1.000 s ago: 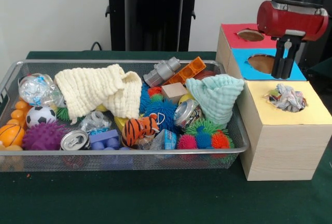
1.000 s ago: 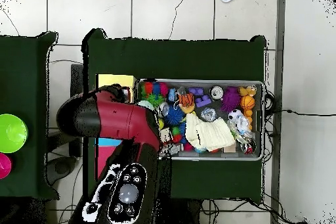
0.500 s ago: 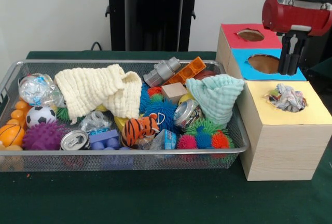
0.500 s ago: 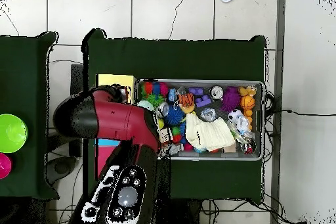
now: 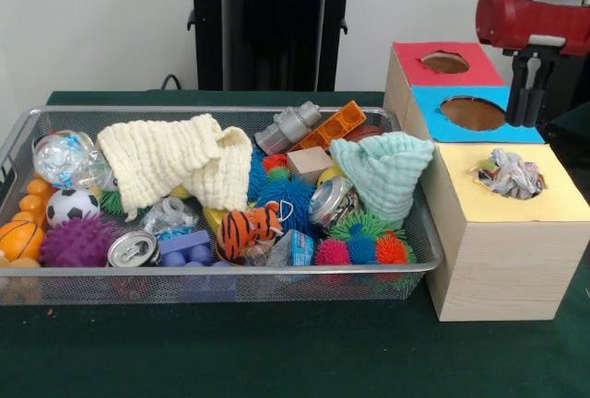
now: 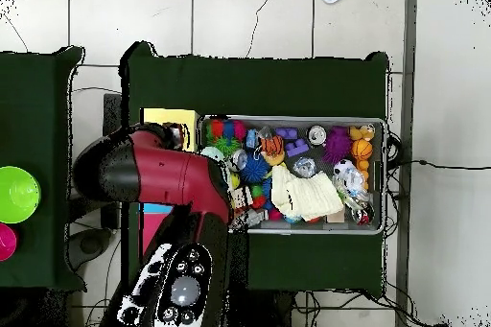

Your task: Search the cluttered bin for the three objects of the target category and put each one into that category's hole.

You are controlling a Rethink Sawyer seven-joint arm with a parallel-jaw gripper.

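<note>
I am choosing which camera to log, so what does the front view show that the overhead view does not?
Only the front view shows the black gripper to the right of the blue panel's hole, the red panel's hole and crumpled paper in the yellow panel's hole. Only the overhead view shows the lime green bowl. Both show the wire mesh bin and cream cloth.

Wire-mesh metal bin (image 5: 28, 126), waffle-weave cloth (image 5: 175, 160), pale wooden box (image 5: 498, 260), crumpled paper (image 5: 509, 175)

Red arm (image 5: 533, 18) upright at right, gripper (image 5: 526, 118) pointing down, jaws together.
</note>
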